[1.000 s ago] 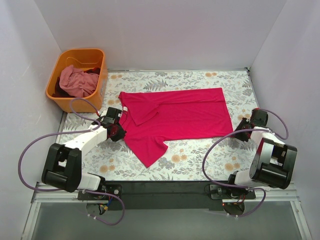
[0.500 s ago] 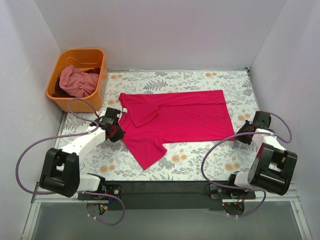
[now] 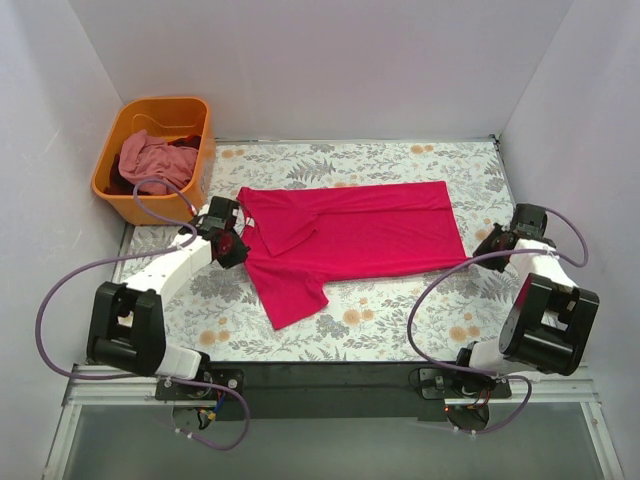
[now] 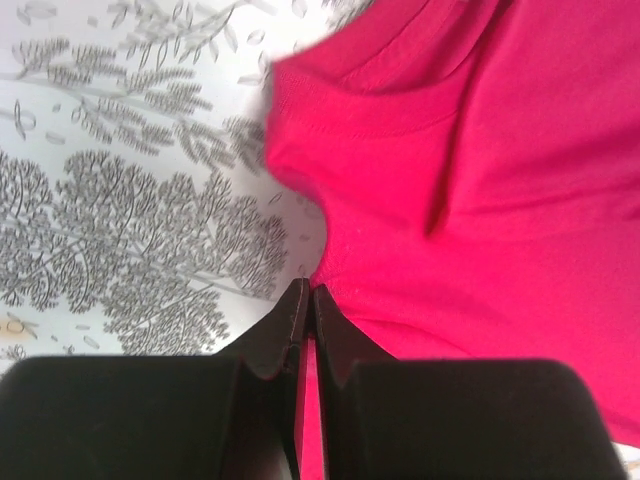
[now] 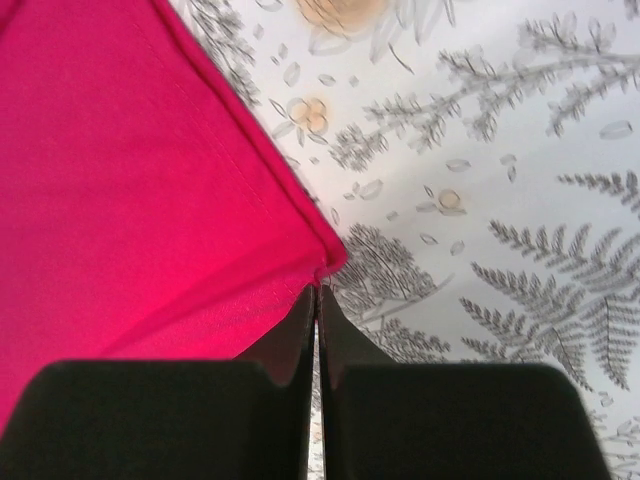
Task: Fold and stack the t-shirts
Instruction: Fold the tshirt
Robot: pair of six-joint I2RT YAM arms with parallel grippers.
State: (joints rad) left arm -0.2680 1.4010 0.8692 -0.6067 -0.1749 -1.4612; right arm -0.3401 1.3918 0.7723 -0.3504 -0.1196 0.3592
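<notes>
The left gripper (image 3: 236, 252) is clamped on the red shirt (image 3: 350, 232). In its wrist view the black jaws meet at the left gripper's tips (image 4: 306, 296) with a sliver of red cloth between them, biting the red shirt (image 4: 480, 200) at its edge just below the collar. The right gripper (image 3: 484, 250) is pressed shut too. It was part open a second ago and has since snapped closed. In its wrist view the right gripper's tips (image 5: 316, 296) sit right at the hem corner of the red shirt (image 5: 130, 180), and the cloth puckers into them, so the corner looks pinched rather than missed.

Over that second the left arm has slid toward 12 o'clock, dragging the shoulder with it, and the loose sleeve at 7 o'clock has drawn in a little. The right wrist has shifted slightly toward 1 o'clock.

The red shirt lies flat at the centre of the table (image 3: 400, 320), collar toward 9 o'clock, hem toward 3 o'clock, one sleeve already folded onto the chest. The pale shirt (image 3: 150, 162) sits crumpled in the basket (image 3: 120, 205) at 10 o'clock.

With both ends now held, the arms look ready to tension the cloth and carry one edge over in a fold. No stack exists yet, so the task seems at an early stage.
</notes>
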